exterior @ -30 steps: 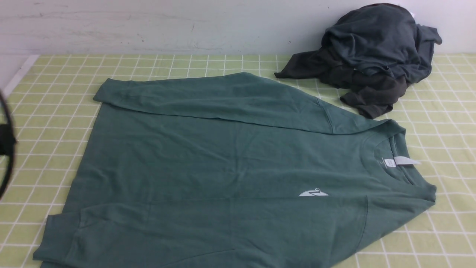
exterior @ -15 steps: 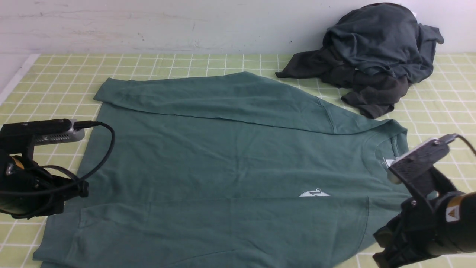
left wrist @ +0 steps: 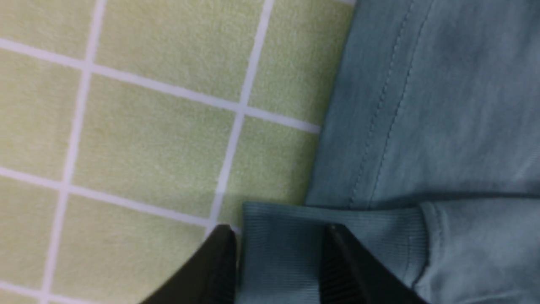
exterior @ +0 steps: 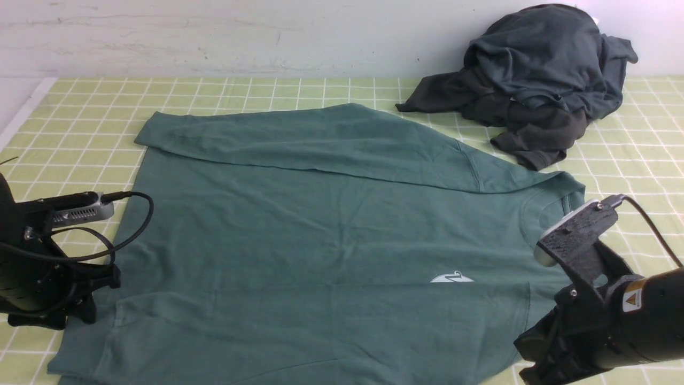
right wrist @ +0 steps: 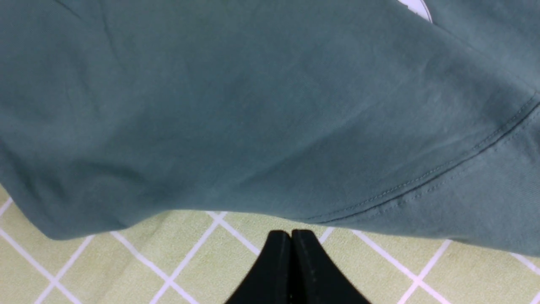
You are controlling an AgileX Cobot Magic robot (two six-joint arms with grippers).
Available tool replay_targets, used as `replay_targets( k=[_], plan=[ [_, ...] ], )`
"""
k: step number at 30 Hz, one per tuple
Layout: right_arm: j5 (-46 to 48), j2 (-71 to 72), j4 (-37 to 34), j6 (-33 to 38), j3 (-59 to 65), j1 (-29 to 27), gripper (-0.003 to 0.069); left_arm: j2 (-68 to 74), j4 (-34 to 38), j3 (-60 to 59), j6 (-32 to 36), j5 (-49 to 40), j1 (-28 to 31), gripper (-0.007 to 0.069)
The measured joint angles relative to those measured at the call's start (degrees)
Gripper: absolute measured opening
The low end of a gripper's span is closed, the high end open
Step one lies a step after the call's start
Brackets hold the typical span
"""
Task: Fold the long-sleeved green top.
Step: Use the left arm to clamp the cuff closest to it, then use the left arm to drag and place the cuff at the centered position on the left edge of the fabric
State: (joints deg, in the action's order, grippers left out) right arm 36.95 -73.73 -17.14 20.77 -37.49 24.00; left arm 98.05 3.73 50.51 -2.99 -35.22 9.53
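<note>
One large checked cloth is covering the table, and the green long-sleeved top is lying flat on it, front up, with its sleeves laid along the body. Near the top's far shoulder, a pile of dark garments is sitting. At the top's hem end, the left gripper is standing with its jaws spread, one on each side of the ribbed cuff, not pinching it. Just off the top's near shoulder edge, the right gripper is hovering over the cloth with jaws pressed together, holding nothing.

I am fearing one thing: if the left jaws are closing on the cuff alone, the sleeve may be lifting without the body layer, and the sleeve fold may be opening again.

The wrist views are showing the fingertips, while the front view is showing the left ones too. Only the front view is showing the pile and the whole small white logo.
</note>
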Motion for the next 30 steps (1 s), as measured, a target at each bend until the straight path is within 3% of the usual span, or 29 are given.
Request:
replay_targets(
  k=[2, 5, 8, 13, 21, 26, 30],
  plan=[
    [0.00, 0.00, 0.00, 0.01, 0.00, 0.00, -0.0014, 0.01, 0.16, 0.12, -0.07, 0.23, 0.00, 0.0192],
    [0.00, 0.00, 0.00, 0.01, 0.00, 0.00, -0.0014, -0.33, 0.35, 0.19, -0.07, 0.54, -0.08, 0.0065],
    [0.00, 0.00, -0.02, 0.01, 0.00, 0.00, -0.0014, -2.50, 0.35, 0.19, -0.07, 0.81, -0.10, 0.0010],
    [-0.10, 0.00, -0.02, 0.01, 0.00, 0.00, -0.0014, -8.44, 0.35, 0.19, 0.20, 3.33, -2.43, 0.0006],
    [-0.67, 0.00, -0.06, 0.01, 0.00, 0.00, -0.0014, -15.58, 0.27, 2.87, 2.99, 16.80, -9.63, 0.0006],
    [-0.69, 0.00, -0.20, 0.01, 0.00, 0.00, -0.0014, -9.40, -0.52, 11.12, 2.99, 14.98, -9.03, 0.0006],
    [-0.69, 0.00, -0.63, 0.01, 0.00, 0.00, -0.0014, 2.19, -2.45, 24.58, 2.99, 7.00, -8.48, 0.0006]
  ],
)
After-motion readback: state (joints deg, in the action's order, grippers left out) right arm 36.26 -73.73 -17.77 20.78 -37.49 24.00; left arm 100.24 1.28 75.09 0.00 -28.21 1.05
